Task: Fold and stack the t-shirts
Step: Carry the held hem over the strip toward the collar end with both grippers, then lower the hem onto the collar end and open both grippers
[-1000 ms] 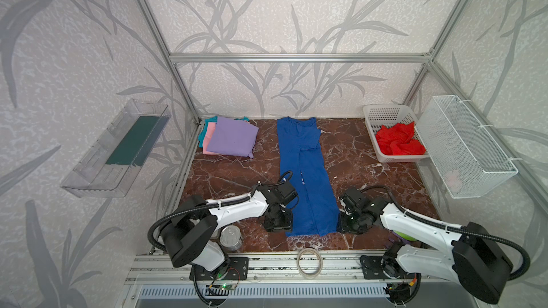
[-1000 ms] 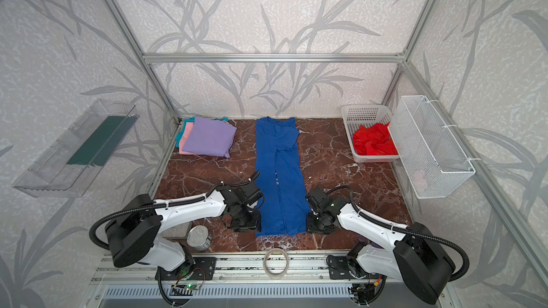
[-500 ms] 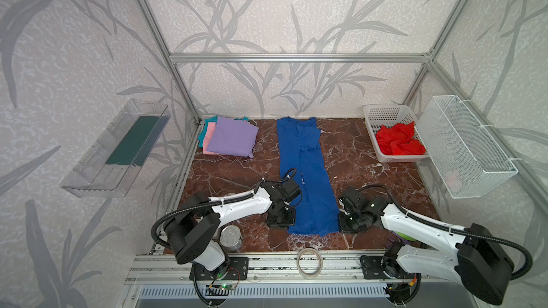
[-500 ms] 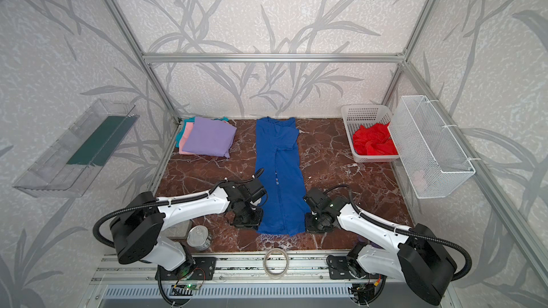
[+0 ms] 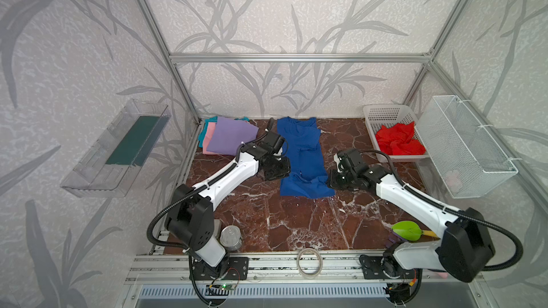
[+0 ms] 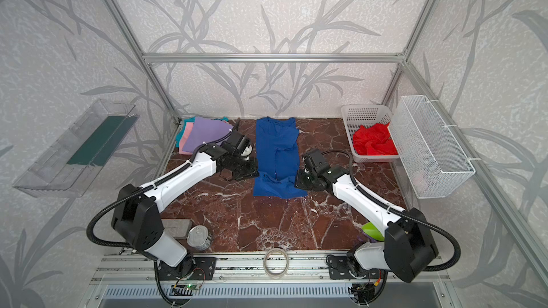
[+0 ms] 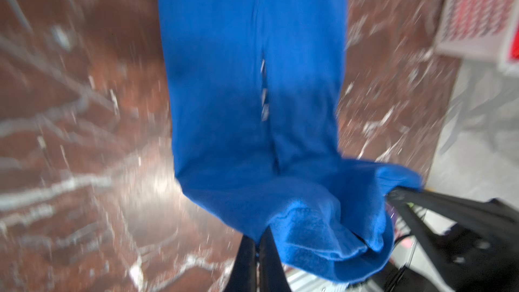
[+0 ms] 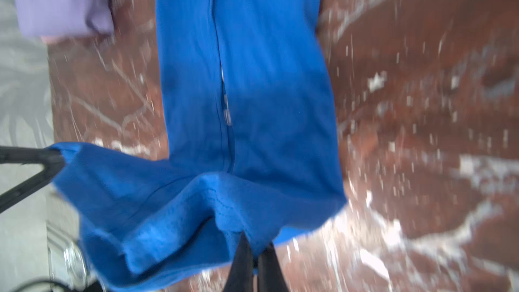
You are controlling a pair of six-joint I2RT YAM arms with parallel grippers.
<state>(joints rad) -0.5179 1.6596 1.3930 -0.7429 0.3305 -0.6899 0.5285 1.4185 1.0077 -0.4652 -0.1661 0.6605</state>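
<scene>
Left gripper (image 7: 258,248) and right gripper (image 8: 254,251) each pinch the near hem of the blue shirt (image 5: 299,149), a narrow strip down the table's (image 5: 296,223) middle; crosswise folds are left, I'd judge; folded shirts (image 5: 229,137) are stacked at the back left corner; the red shirt (image 5: 398,143) lies crumpled in the basket (image 5: 385,112), untouched.

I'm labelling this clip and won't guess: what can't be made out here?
White lettering on the royal blue t-shirt: folded inward; only blurred slivers in both wrist views.
Folded pink t-shirt and teal t-shirt: covered by the folded lavender t-shirt in both top views; only edges show.
Pale item in the white wire basket: behind mesh, too small in both top views.
Green object: partly behind the right arm in both top views.
</scene>
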